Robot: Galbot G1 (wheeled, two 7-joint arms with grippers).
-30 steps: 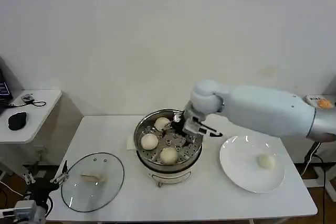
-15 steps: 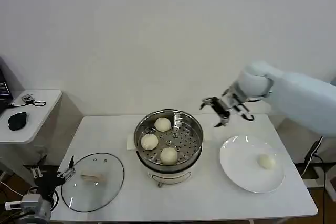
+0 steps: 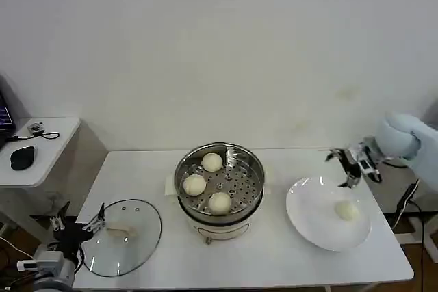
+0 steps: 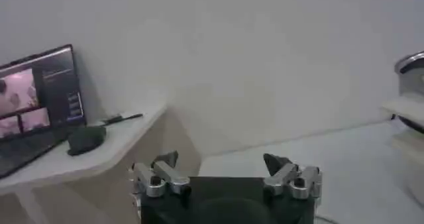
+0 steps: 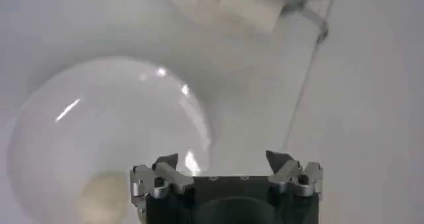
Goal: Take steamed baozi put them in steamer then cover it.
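Three steamed baozi lie on the perforated tray of the steel steamer at the table's middle. A fourth baozi rests on the white plate at the right. My right gripper hangs open and empty above the plate's far right edge, short of that baozi. The glass cover with its cream handle lies flat on the table at the front left. My left gripper is open just off the table's left edge, beside the cover.
A side table at the left carries a black mouse and a laptop. A cable runs across the table near the steamer's white base. Bare tabletop lies between the steamer and the plate.
My right gripper has left the steamer, empty, and swung right to the plate's far edge. Three baozi stay in the steamer. My left gripper has edged a little toward the cover.
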